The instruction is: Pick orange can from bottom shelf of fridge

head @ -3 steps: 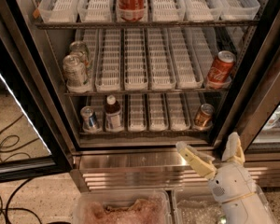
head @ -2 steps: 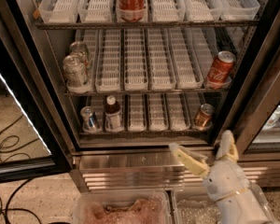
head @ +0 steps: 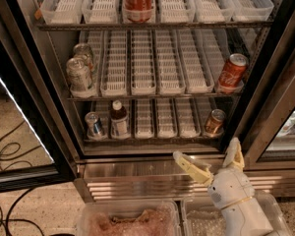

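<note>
I see the fridge open, with three racks showing. Two clear bins sit low in view, below its steel base. There are two red cans, one on the top rack and one at the middle rack's right end, and two silver cans at that rack's left. On the bottom shelf, one bottle and one blue-and-silver can stand at the left, and the single orange can stands far right, just beside the black door frame. My gripper hangs before the base panel, below the orange can, with its fingers spread and empty.

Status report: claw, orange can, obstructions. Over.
Claw open, empty, low in front of steel base panel. Orange can upright, right end of bottom shelf, untouched. Nothing in front of it; bottle and small can sit far left.
</note>
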`<state>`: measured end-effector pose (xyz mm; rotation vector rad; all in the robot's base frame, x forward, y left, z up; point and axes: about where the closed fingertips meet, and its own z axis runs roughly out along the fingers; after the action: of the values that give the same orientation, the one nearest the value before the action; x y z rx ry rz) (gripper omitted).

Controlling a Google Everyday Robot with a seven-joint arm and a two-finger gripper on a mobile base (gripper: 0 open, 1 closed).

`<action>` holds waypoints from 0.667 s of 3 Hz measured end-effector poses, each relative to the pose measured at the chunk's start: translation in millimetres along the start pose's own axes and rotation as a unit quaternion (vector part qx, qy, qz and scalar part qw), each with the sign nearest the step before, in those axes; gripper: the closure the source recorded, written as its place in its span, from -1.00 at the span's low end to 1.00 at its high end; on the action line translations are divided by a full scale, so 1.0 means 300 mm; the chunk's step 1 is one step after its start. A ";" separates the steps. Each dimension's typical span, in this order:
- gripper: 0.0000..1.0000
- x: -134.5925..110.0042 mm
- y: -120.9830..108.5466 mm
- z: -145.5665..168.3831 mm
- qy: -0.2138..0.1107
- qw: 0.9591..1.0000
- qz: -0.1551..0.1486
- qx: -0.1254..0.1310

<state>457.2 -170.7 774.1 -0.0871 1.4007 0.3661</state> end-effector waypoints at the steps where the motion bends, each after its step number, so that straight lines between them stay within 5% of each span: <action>1: -1.00 0.003 -0.020 0.027 -0.006 1.000 -0.006 0.023; 2: -1.00 0.025 0.004 0.125 -0.020 0.998 0.046 0.048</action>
<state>493.2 -157.9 773.5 0.0632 1.3843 0.3733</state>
